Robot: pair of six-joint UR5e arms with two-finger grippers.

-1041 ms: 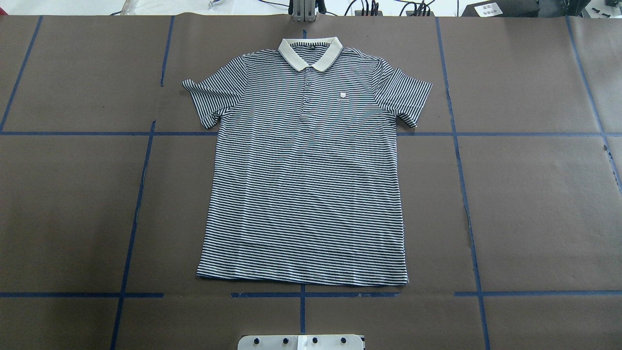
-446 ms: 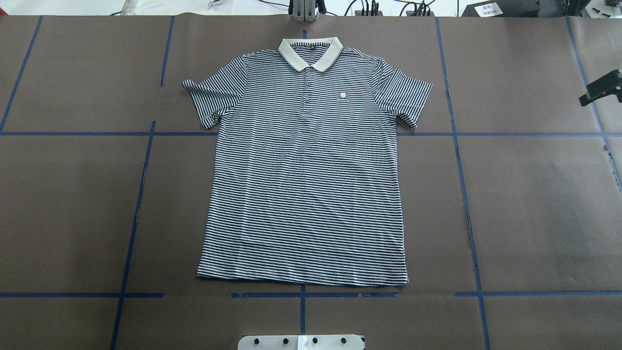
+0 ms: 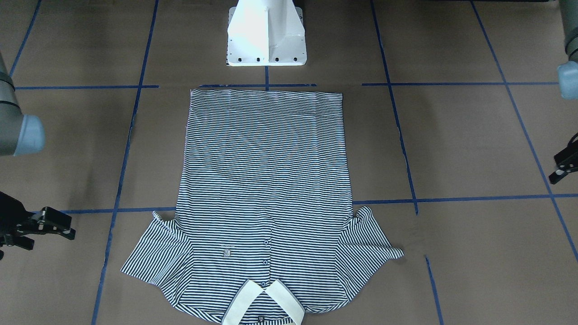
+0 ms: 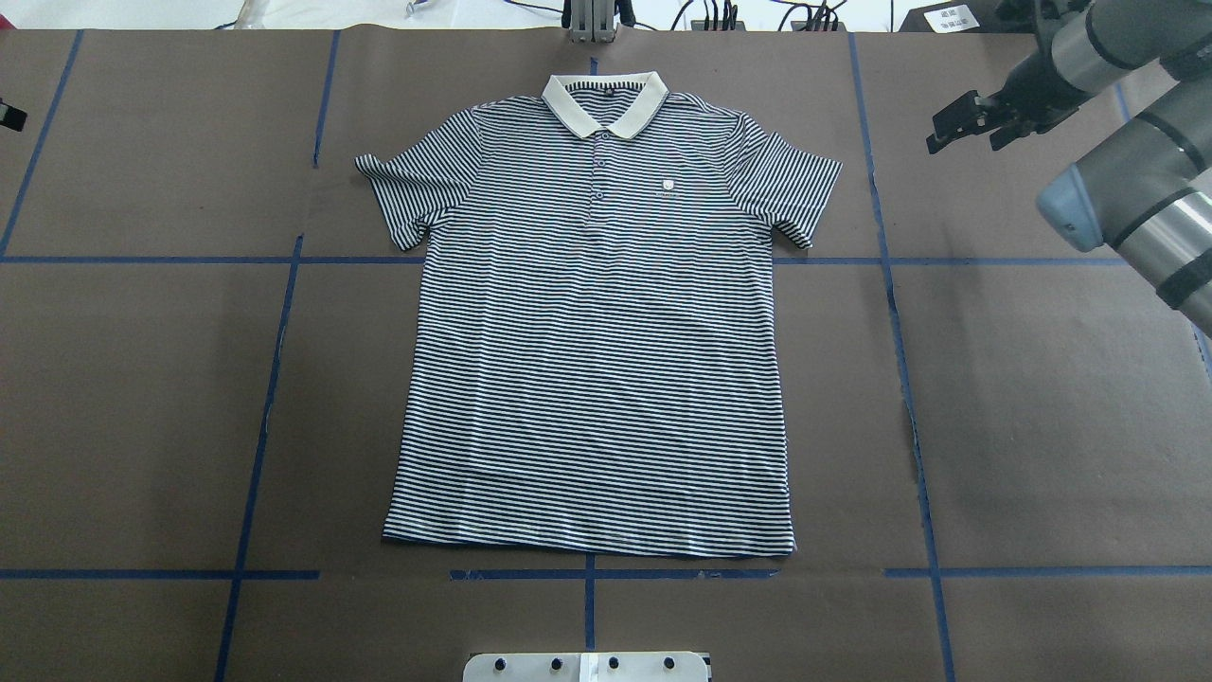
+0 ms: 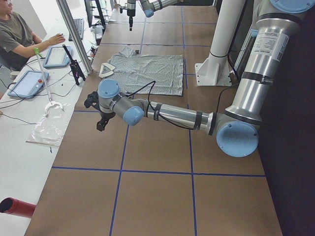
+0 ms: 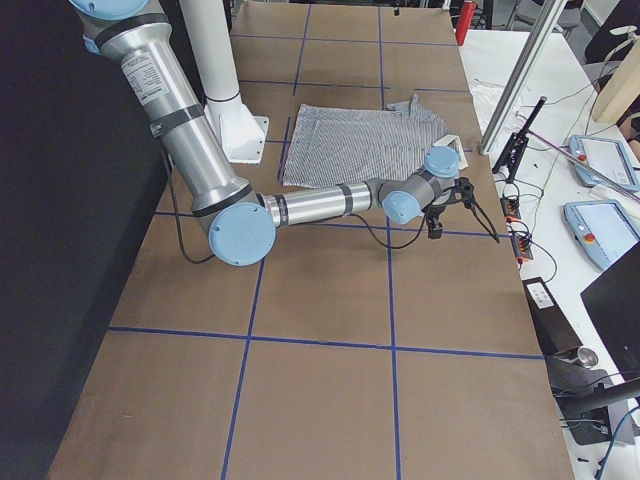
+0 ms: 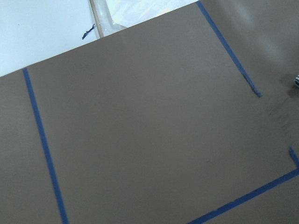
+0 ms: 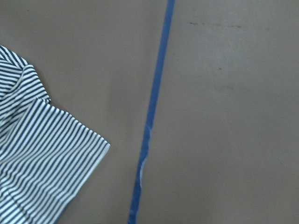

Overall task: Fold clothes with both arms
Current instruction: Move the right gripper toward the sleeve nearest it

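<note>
A: What do we have on the table [image 4: 142,426]?

B: We see the polo shirt [image 4: 592,379] lying flat, front up and buttoned, both sleeves spread. Its cream collar [image 4: 606,102] is at the far edge and its hem is towards us.

A: And the arms?

B: We see the right arm [image 4: 1127,204] coming in at the upper right. The right gripper [image 4: 963,140] has its fingers parted and empty, and it sits well apart from the nearest sleeve [image 4: 791,189], beyond a line of blue tape [image 4: 885,284].

A: And the left?

B: We see only a black sliver of the left gripper [image 4: 9,116] at the edge, but its jaws stand open.
</note>
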